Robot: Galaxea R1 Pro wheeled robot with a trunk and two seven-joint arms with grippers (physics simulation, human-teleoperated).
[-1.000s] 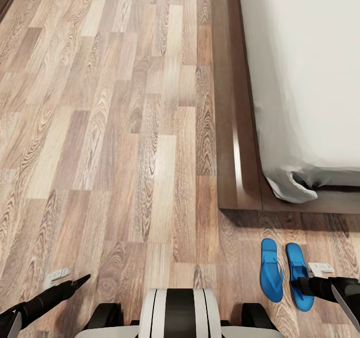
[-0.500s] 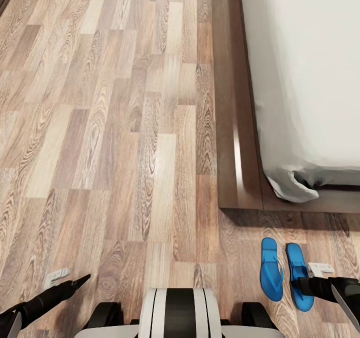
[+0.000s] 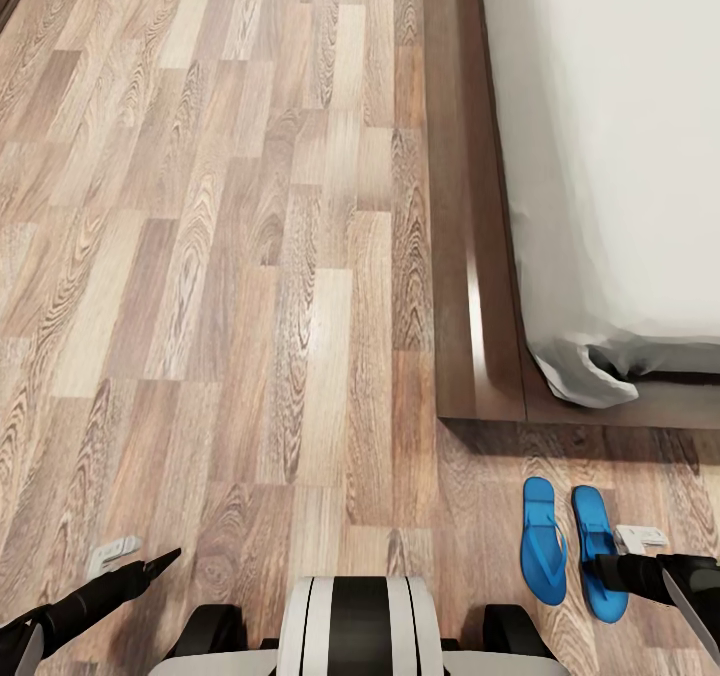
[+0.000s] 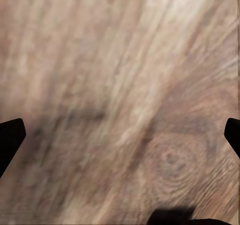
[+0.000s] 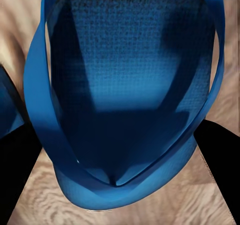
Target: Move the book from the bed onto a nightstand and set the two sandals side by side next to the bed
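Two bright blue sandals lie side by side on the plank floor just off the bed's foot corner, the left sandal (image 3: pixel 543 541) beside the right sandal (image 3: pixel 597 544). My right gripper (image 3: pixel 620 554) hangs over the right sandal's toe end. In the right wrist view this gripper (image 5: pixel 118 177) is open, its dark fingers (image 5: pixel 16 182) wide on either side of the sandal (image 5: pixel 125 85) lying below. My left gripper (image 3: pixel 138 556) hovers low over bare floor and is open (image 4: pixel 121 135). The bed (image 3: pixel 470 256) has a dark frame and a pale mattress (image 3: pixel 620 156). The book and the nightstand are out of view.
Light wood-plank floor (image 3: pixel 250 256) stretches wide to the left of the bed. The bed frame's glossy ledge runs along the mattress and ends in a corner (image 3: pixel 480 411) just beyond the sandals. My own base (image 3: pixel 358 626) sits at the near edge.
The head view has crept very slightly; the sandals and both arms keep their places.
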